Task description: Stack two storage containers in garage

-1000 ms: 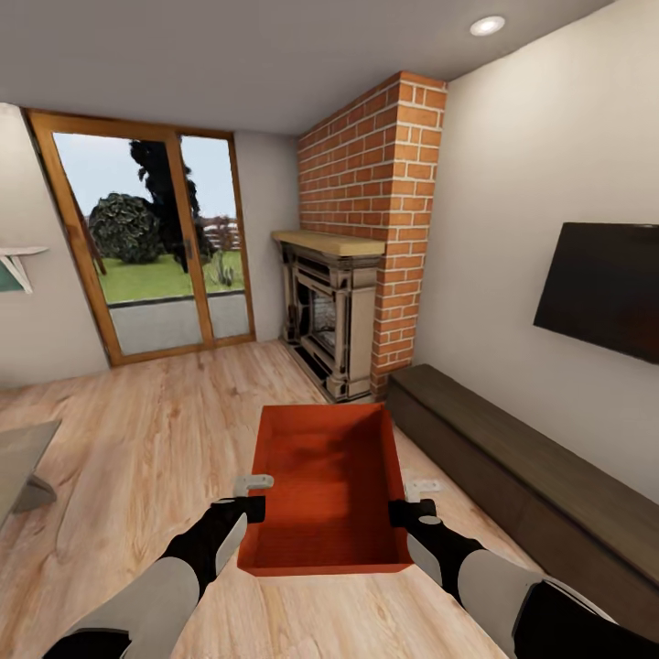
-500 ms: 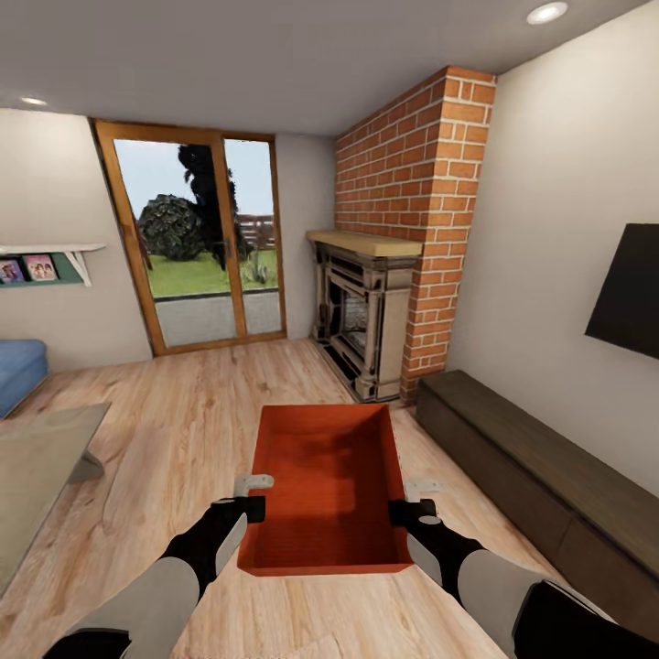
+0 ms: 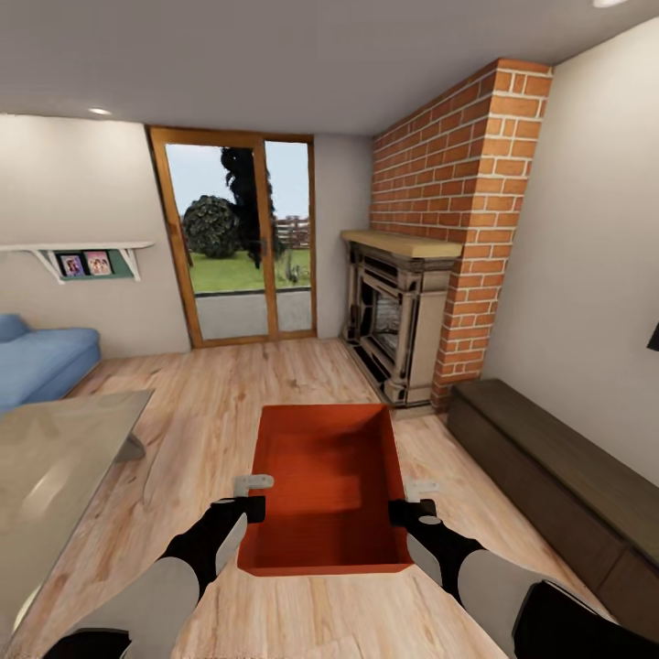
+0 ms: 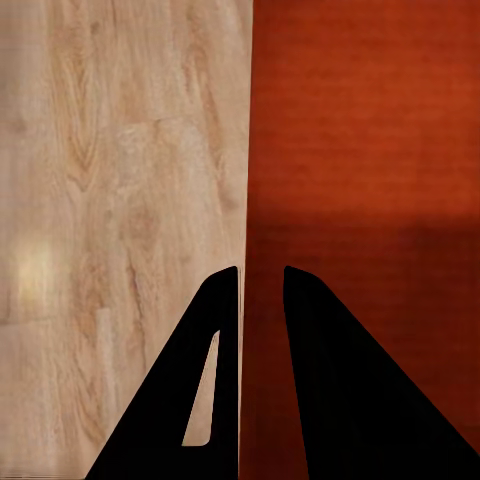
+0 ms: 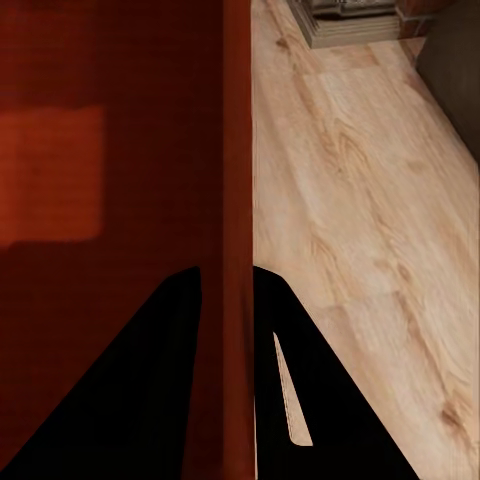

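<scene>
The storage container [image 3: 328,490] hangs between the left gripper [image 3: 253,495] and the right gripper [image 3: 409,500], above the plank floor [image 3: 210,412]. Ahead — glass doors [image 3: 243,240]; the fireplace [image 3: 395,316] stands right of them, the low cabinet [image 3: 558,471] along the right wall. Left — a table [image 3: 55,467], with a sofa [image 3: 41,357] behind it.

Both forearms are smooth light grey shells that narrow into black wrists. The left gripper [image 3: 253,495] and right gripper [image 3: 408,500] carry small pale grey blocks; their fingers [image 4: 330,380] are flat black wedges.
</scene>
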